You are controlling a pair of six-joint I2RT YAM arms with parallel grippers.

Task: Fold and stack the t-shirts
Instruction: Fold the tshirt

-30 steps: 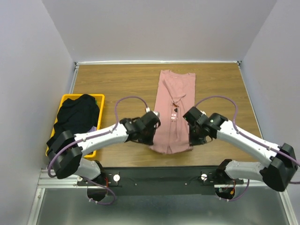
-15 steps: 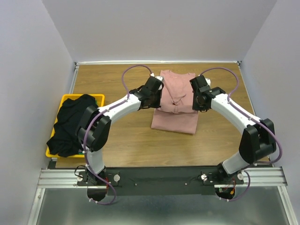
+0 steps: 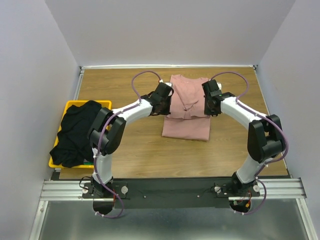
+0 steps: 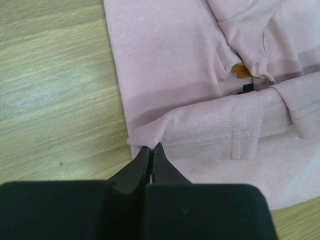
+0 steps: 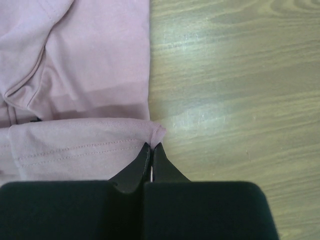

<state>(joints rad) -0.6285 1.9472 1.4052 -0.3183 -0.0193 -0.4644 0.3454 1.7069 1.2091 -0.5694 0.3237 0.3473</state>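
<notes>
One pink t-shirt (image 3: 186,127), one yellow basket (image 3: 71,104)

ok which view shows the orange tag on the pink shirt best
Left wrist: the orange tag shows clearly on the pink shirt. Top external is too small to show it; right wrist misses it.

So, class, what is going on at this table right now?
Two robot arms are folding a pink t-shirt. The left gripper and the right gripper are each shut on a corner of the hem, which lies doubled over the shirt's body. A black shirt sits heaped in the yellow basket at the left.
</notes>
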